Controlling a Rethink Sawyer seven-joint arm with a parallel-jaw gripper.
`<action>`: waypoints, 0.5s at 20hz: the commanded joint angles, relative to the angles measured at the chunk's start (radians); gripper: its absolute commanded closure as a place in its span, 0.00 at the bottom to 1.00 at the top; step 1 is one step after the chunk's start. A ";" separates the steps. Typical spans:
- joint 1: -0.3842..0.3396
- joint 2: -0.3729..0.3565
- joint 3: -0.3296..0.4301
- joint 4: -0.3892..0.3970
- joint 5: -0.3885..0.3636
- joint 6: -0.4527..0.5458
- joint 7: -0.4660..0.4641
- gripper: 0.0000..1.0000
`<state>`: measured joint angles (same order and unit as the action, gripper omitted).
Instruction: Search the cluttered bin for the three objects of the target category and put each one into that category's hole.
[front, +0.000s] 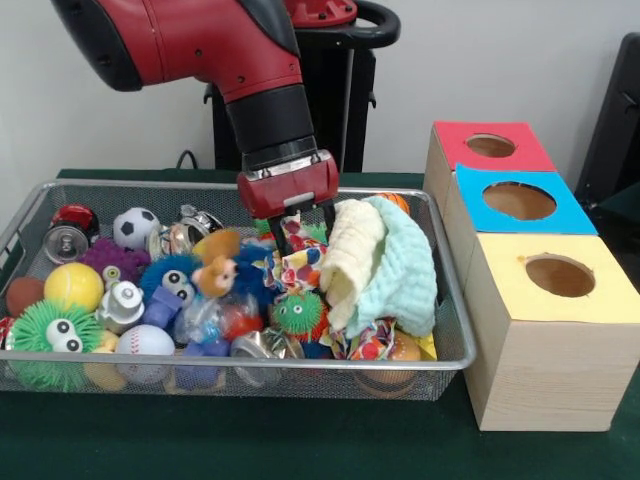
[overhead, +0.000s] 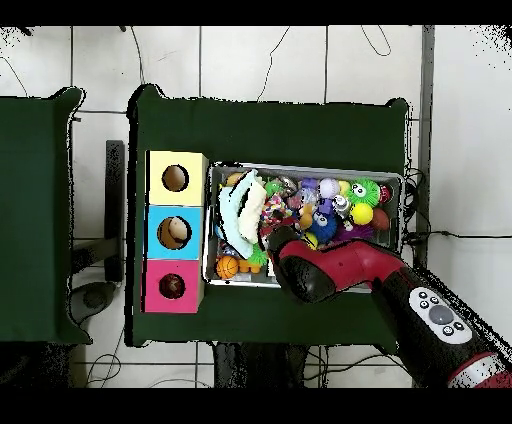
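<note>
**Gripper Down Among the Toys in a Crowded Wire Bin**

Seen across a green-covered table (front: 300, 440): a red and black arm (front: 190, 40) reaching down into a wire mesh bin (front: 455, 300), packed to the rim with small toys. Beside the bin, on the side nearest the cloths, a row of three wooden boxes, each with a round hole on top: yellow-topped box (front: 555, 330) closest to the camera, blue-topped box (front: 515, 200) in the middle, red-topped box (front: 490, 145) furthest back.

Inside the bin, toward the boxes, a heap of folded cloths: a cream cloth (front: 352, 255) lying against a pale mint cloth (front: 405, 270), both textured like waffle-weave washcloths. Just beside them, toward the bin's middle, the gripper (front: 300, 232), its dark fingers (front: 283, 238) apart and set down around a crumpled patterned cloth (front: 300, 268) in red, yellow and blue; whether actually pinching it, impossible to tell. A second scrap of the same bright print (front: 372, 340) tucked under the pale cloths at the bin's front wall.

Further from the boxes: a spiky green ball with eyes (front: 48, 338), a yellow ball (front: 73, 286), a white baseball (front: 145, 342), a small soccer ball (front: 135, 228). Beneath the gripper, a smaller green spiky ball (front: 298, 312).
</note>
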<state>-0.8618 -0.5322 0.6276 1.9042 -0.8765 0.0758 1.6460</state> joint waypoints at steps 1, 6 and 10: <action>-0.006 0.017 -0.106 0.030 0.049 0.011 0.161 0.00; -0.021 -0.013 -0.127 0.041 0.063 0.055 0.122 0.00; -0.040 -0.018 -0.127 0.045 0.075 0.075 0.098 0.00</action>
<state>-0.8726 -0.5369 0.5619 1.9360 -0.8372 0.0754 1.6460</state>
